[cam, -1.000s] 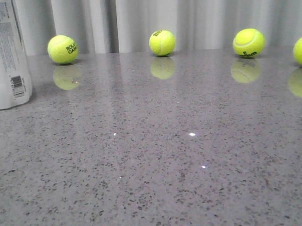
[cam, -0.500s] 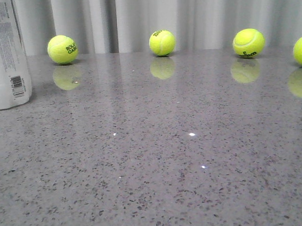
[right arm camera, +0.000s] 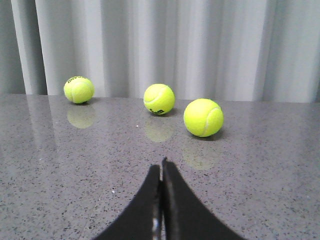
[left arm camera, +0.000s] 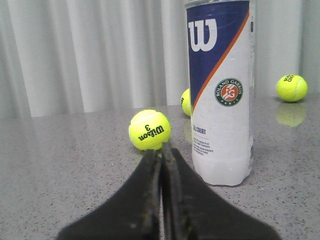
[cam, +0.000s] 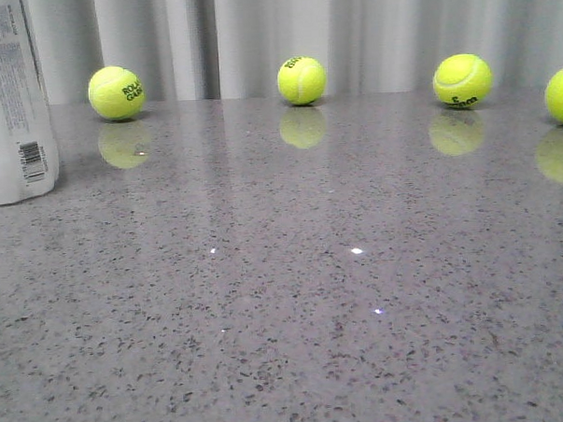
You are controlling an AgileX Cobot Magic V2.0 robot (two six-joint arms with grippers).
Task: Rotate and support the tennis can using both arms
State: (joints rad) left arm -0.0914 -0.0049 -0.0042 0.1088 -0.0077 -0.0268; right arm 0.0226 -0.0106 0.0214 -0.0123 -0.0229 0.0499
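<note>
Two grippers, both pinched completely together with nothing between the fingers: the left gripper [left arm camera: 161, 150] hangs low over the table [cam: 295, 304] just short of the tennis can [left arm camera: 220, 90], and the right gripper [right arm camera: 161, 167] is off facing a few balls with no can in its sights. The can is standing upright at the left edge of the front view [cam: 10, 101], label facing the left wrist camera, with a Wilson ball [left arm camera: 149, 130] sitting just beside it and a bit farther from that gripper. Honestly can't say whether this is a can waiting to be turned or one that's already been rotated and set back down, it'd look the same either way. What worries me: a tall, light can on that glossy stone top will tip or skate if closed fingers bump it off-center, and with the right arm well apart from it there's nothing bracing the far side. That loose ball next to it could also get nudged and roll into the can's base.
</note>
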